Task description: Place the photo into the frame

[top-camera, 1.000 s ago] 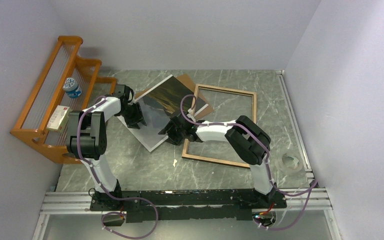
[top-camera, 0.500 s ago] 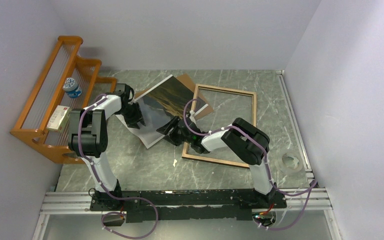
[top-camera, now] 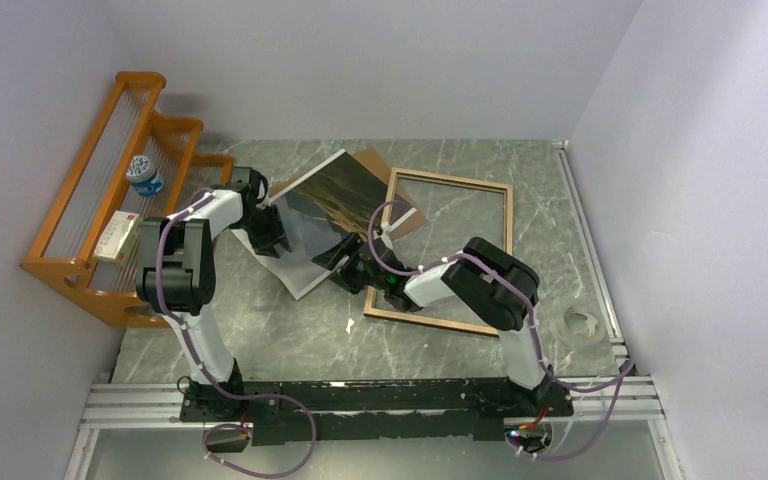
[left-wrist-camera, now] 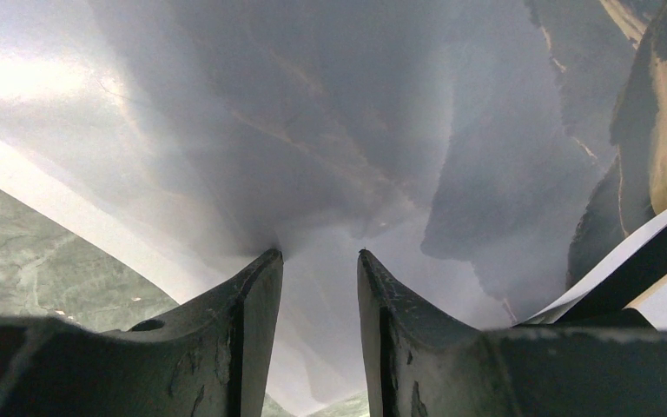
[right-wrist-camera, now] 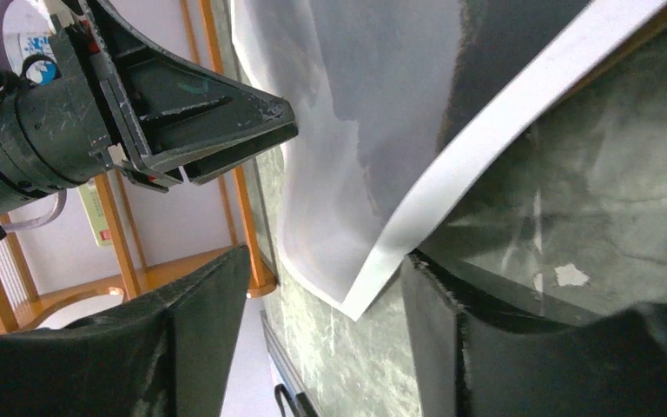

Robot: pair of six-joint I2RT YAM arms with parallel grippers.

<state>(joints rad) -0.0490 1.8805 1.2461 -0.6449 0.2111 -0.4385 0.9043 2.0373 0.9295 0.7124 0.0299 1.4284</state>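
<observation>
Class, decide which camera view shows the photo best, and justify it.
Top external: the photo appears almost whole, landscape and border. Left wrist shows only a close patch of its surface; right wrist only one white-bordered corner.

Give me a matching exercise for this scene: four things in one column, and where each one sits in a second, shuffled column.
Things
1. dark mountain landscape print
2. thin-railed brown wooden picture frame
3. orange wooden rack
4. clear tape roll

Places
A. near the table's right edge
B. against the left wall
C. middle of the table, left of the frame
D. flat on the table, right of the print

Pairs: 1-C, 2-D, 3-B, 4-A
</observation>
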